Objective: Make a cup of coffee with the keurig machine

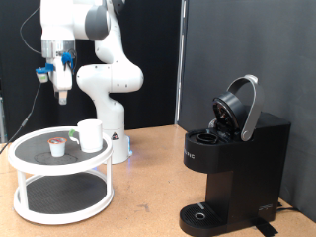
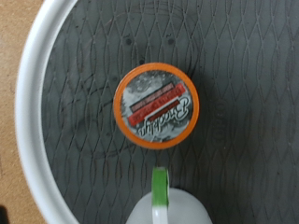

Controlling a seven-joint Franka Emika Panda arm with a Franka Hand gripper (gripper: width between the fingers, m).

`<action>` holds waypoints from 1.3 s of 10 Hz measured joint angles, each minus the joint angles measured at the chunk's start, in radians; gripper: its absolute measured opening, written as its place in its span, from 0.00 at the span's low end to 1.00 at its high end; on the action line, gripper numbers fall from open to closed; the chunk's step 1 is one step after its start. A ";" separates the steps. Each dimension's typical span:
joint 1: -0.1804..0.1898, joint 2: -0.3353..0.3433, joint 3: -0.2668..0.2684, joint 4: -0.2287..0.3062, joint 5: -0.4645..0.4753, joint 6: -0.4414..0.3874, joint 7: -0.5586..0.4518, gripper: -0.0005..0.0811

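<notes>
Gripper (image 1: 62,96) hangs at upper left of the exterior view, above the white two-tier stand (image 1: 20,156); whether its fingers are spread cannot be told. Pod (image 2: 157,105) sits centred in the wrist view beside the cup (image 1: 90,135), so a straight descent should suit; the keurig machine (image 1: 232,163) stands lid-open at right.

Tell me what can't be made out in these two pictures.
- gripper: exterior view, too small to tell whether it is open or shut.
- cup: wrist view, cut off by the picture's edge.
- pod: exterior view, label too small.
- keurig machine: absent from wrist view.
</notes>
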 joint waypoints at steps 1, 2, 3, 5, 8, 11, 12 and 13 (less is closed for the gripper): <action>-0.006 0.015 -0.006 -0.016 -0.005 0.031 0.003 0.91; -0.012 0.031 -0.009 -0.029 -0.009 0.058 0.005 0.91; -0.019 0.045 -0.011 -0.039 -0.011 0.083 0.009 0.91; -0.031 0.074 -0.013 -0.055 -0.011 0.135 0.027 0.91; -0.041 0.131 -0.014 -0.071 -0.011 0.204 0.042 0.91; -0.046 0.193 -0.014 -0.083 -0.011 0.257 0.044 0.91; -0.046 0.207 -0.014 -0.086 -0.011 0.267 0.044 0.91; -0.046 0.218 -0.014 -0.090 -0.011 0.279 0.044 0.91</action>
